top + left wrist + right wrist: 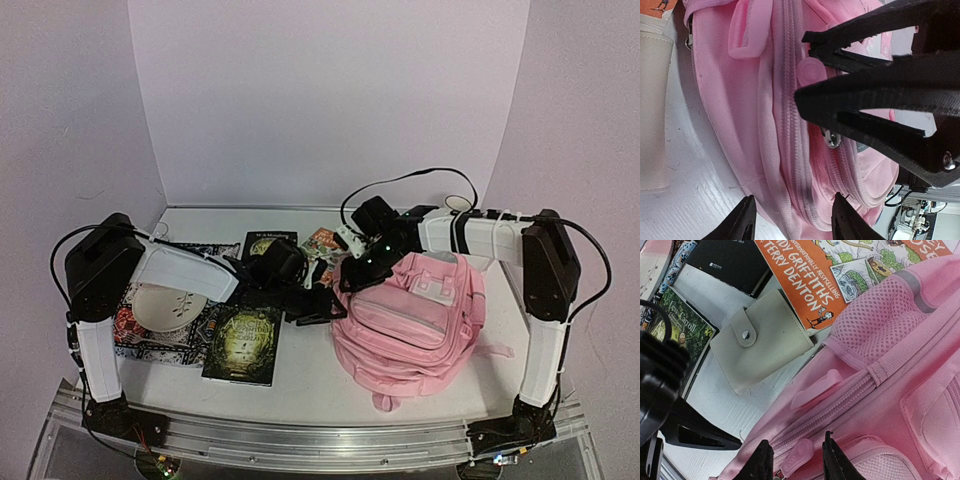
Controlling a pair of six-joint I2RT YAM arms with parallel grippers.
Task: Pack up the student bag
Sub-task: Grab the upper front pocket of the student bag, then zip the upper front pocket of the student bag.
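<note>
The student bag [415,325], a soft pink backpack, lies at the right of the table. At its upper left corner, my right gripper [358,272] reaches in from the right. In the right wrist view its fingers [797,460] stand a little apart on either side of a pink rubber zipper pull [800,456], with small gaps on both sides. A second pink pull [817,387] lies just beyond it. My left gripper [322,300] is at the bag's left edge. Its jaws [792,222] are open over the bag's zipped side seam [790,125].
A beige snap wallet [762,340] lies beside the bag, with an orange book [805,275] and a black book [270,243] behind it. A green book [243,343] lies at front centre. A white dish [165,305] rests on a patterned book [150,340] at the left.
</note>
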